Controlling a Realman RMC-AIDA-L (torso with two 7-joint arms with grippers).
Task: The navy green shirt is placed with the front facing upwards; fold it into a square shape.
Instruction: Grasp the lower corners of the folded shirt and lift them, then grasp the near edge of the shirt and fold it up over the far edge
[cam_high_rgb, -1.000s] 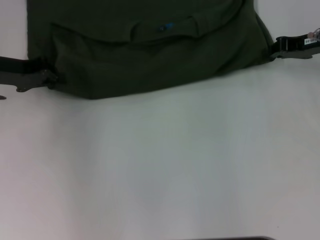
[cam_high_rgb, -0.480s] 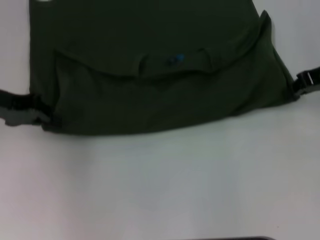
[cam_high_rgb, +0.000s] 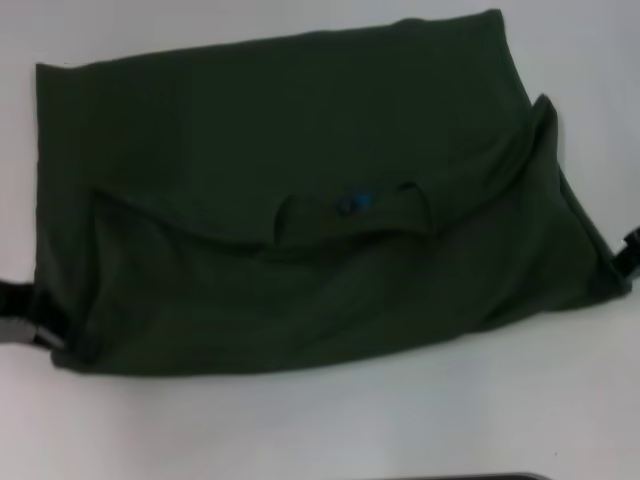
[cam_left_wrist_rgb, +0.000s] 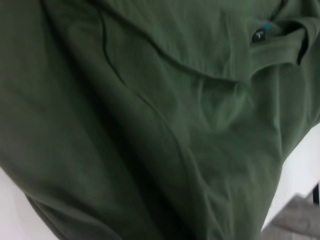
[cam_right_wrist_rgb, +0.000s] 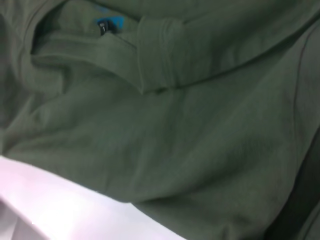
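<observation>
Item: one dark olive-green cotton short-sleeved shirt, lying on your white worktop as a wide folded slab, its near flap doubled over the body so that the ribbed crew neck and the small black-and-blue neck label are showing near the middle. Change on record: across the last second the whole bundle is travelling toward you in the head view; its near fold, formerly high in that view, is now sitting low, and its far edge, formerly cut off, is now showing in full. Left pincer: at the near left corner of the fold, touching cloth; it is closed and most likely gripping. Right pincer: at the right corner, only a dark sliver showing at the view's edge; likewise most likely gripping. Both wrist views are filling with green cloth; the label is appearing in each. Assessment: you are probably dragging the folded shirt closer, and the outline is reading wider than deep, so a further fold is likely outstanding before it squares.
</observation>
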